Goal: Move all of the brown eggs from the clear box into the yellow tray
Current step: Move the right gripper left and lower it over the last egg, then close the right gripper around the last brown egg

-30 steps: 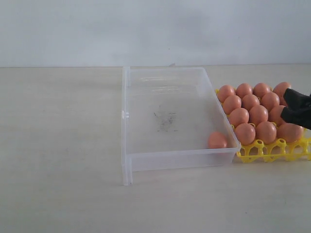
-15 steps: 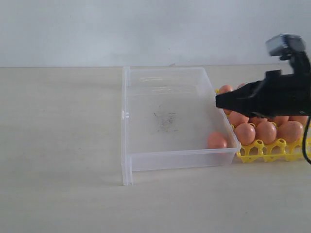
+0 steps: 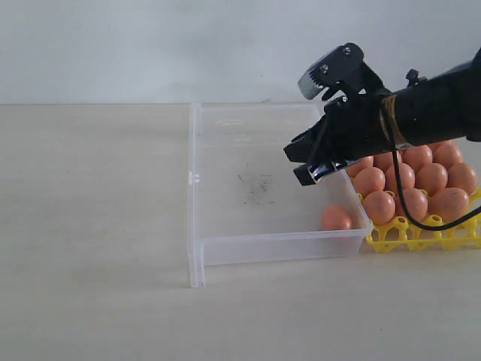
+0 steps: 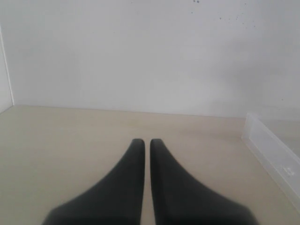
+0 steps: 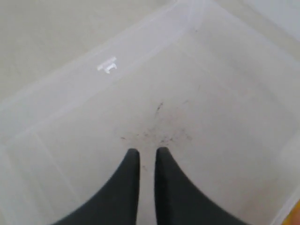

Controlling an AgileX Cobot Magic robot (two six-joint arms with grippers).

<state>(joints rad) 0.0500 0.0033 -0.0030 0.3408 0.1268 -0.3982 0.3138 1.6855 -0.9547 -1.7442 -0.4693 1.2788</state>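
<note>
Pale desk (image 3: 90,226), carrying all that follows. The clear box (image 3: 197,180) stands on it, directly under the right hand (image 3: 298,165); one of its walls (image 4: 274,154) also lies ahead of the left hand (image 4: 146,140) and off to one side. The yellow tray (image 3: 409,233) sits just beside the box, behind the right hand and under its arm, which crosses above the tray's far rows.

Right hand: raised above the box floor, clear of the walls, pointing away from the tray. Its two dark fingers (image 5: 124,187) are drawn almost together, with a slim gap between them and nothing gripped. Left hand: high over bare desk, its fingers (image 4: 129,178) pressed together and empty, well apart from any egg.

Brown eggs (image 3: 412,204): they fill the tray's cups behind the right hand, some hidden by the arm. One lone egg (image 3: 336,217) lies on the box floor in the corner nearest the tray, below the right hand and back from its fingertips, not touching them.

Dark scuffs (image 5: 159,133) on the box floor, just ahead of the right fingertips.
</note>
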